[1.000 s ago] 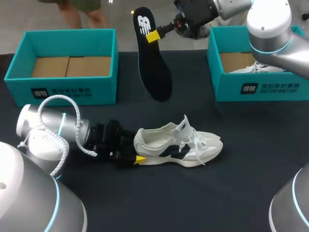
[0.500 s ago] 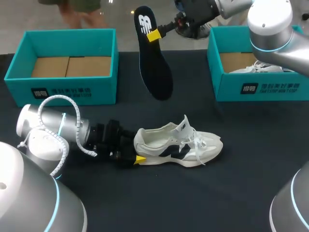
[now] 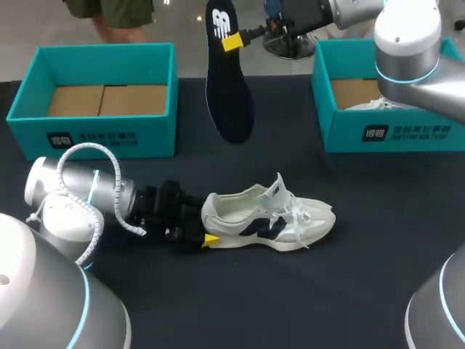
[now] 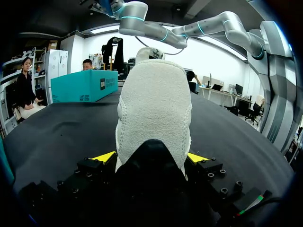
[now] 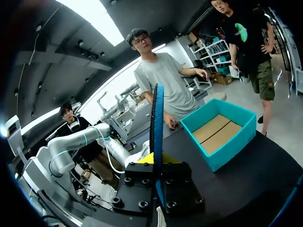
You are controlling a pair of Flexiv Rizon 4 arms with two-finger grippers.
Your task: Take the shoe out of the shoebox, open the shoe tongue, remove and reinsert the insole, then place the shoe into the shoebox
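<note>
With the shoe [image 3: 269, 218] out on the table, tongue lifted and heel clamped by my left gripper [image 4: 151, 158], and the insole [image 3: 227, 80] hanging at its 12 o'clock, pinched in my right gripper [image 3: 231, 42], reinserting and boxing remain.

The shoe [image 3: 269, 218] has a heel of rough, nubbly white cloth; insole [image 3: 227, 80] beyond it matt black; desk [image 3: 349, 291] matt dark cloth; shoebox [image 3: 152, 138] behind it smooth teal card.
</note>
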